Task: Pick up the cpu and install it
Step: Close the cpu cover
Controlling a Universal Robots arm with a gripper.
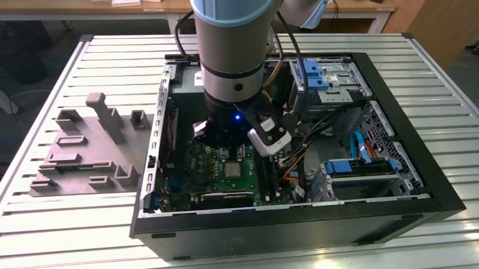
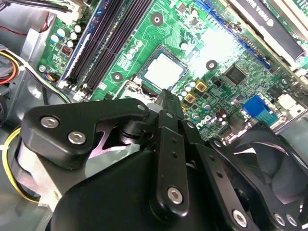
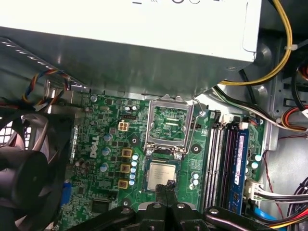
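The cpu (image 3: 160, 175), a small square chip with a silvery top, lies flat in the socket on the green motherboard (image 3: 108, 192) inside the open computer case (image 1: 419, 185). It also shows as a pale square (image 2: 164, 70) in the second wrist view and a small pale square (image 1: 233, 170) in the exterior view. The socket's metal frame (image 3: 171, 140) stands flipped open beside the chip. My gripper (image 3: 168, 186) hangs just above the chip's edge, its black fingers (image 2: 163, 103) pressed together with nothing between them.
A big grey power supply (image 3: 144, 38) sits beside the socket frame, with yellow and black cables (image 3: 284, 43) running past it. A black fan (image 3: 29, 168) and memory slots (image 3: 226, 159) flank the socket. A grey fixture (image 1: 90, 151) lies on the slatted table (image 1: 60, 224) at the exterior view's left.
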